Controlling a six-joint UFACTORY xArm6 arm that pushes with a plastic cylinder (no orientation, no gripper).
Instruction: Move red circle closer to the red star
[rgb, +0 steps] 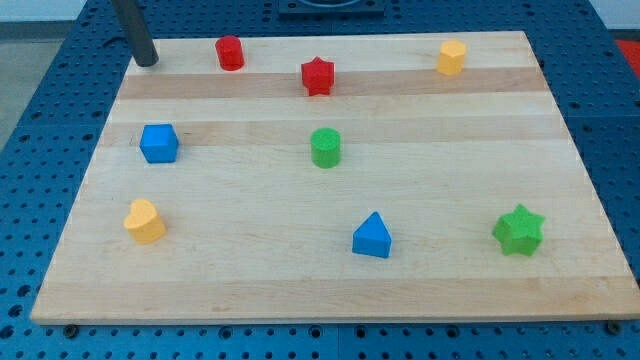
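My tip (146, 62) rests at the bench's (300, 280) far-left corner, at nine o'clock of the red circle (230, 52); the red star (317, 76) sits near, at four o'clock of the circle. No claw is fitted.

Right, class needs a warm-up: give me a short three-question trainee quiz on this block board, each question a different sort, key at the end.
1. True or false: my tip touches the red circle.
2. Which block lies nearest the red star? A) red circle B) green star C) yellow heart
3. Fill in: the green circle sits toward the view's ____ from the red star.

Key: 1 false, the tip stands apart, to the view's left of it. 2 A. 3 bottom.
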